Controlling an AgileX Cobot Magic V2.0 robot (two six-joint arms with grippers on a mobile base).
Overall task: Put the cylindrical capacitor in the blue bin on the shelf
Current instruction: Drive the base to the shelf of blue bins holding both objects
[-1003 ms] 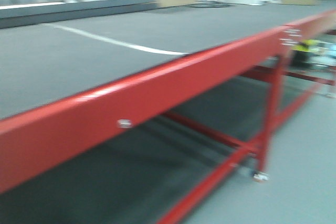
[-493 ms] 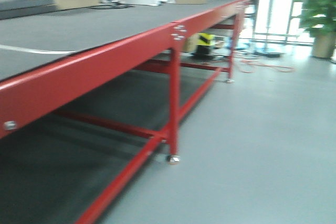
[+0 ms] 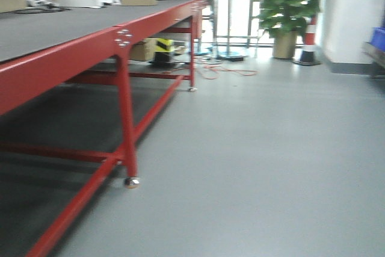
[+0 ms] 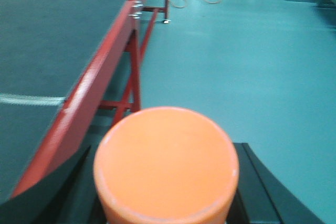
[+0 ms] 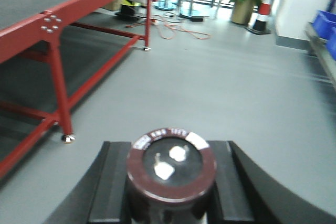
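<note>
Our counter [image 3: 60,64] has a glossy red-painted metal frame and matt felt-like top; we find the floor [image 3: 271,148] smooth, the capacitor [image 5: 171,174] glossy.

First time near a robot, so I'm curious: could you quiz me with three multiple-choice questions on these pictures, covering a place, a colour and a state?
1. Where does the potted plant stand?
A. hanging from the ceiling
B. on the floor beside the striped cone
C. inside a bin

2. What colour is the cylinder in the left gripper?
A. orange
B. green
C. white

3. How is the right gripper?
A. open, empty
B. shut on a dark capacitor
C. out of view

Answers: B, its pot rests on the floor by the cone; A, its top is plainly orange; B, the capacitor sits clamped in it.
</note>
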